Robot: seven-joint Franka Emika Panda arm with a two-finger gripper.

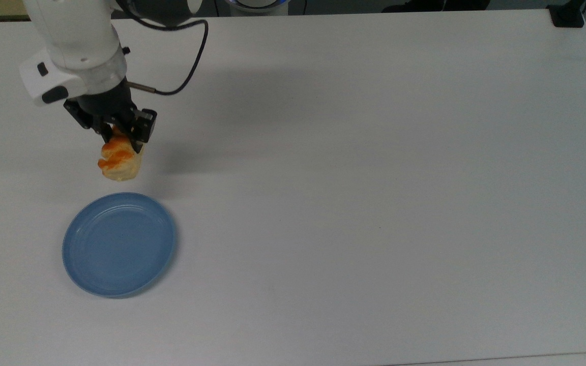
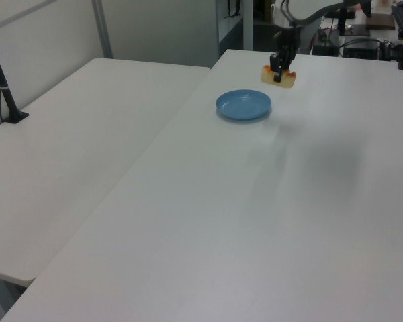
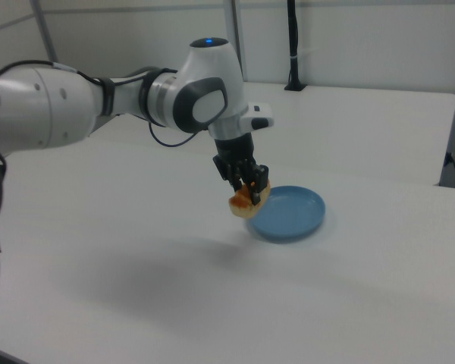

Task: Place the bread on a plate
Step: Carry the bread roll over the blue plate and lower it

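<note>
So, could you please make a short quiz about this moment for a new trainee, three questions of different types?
1. True or false: the bread already lies on the plate.
2. Multiple choice: in the top view, where is the plate compared with the bread? A) toward the bottom edge B) toward the top edge C) far to the right
3. Fill in the blank: the gripper is shut on the ____.

Key:
1. False. The gripper holds the bread up off the table, short of the plate.
2. A.
3. bread.
</note>
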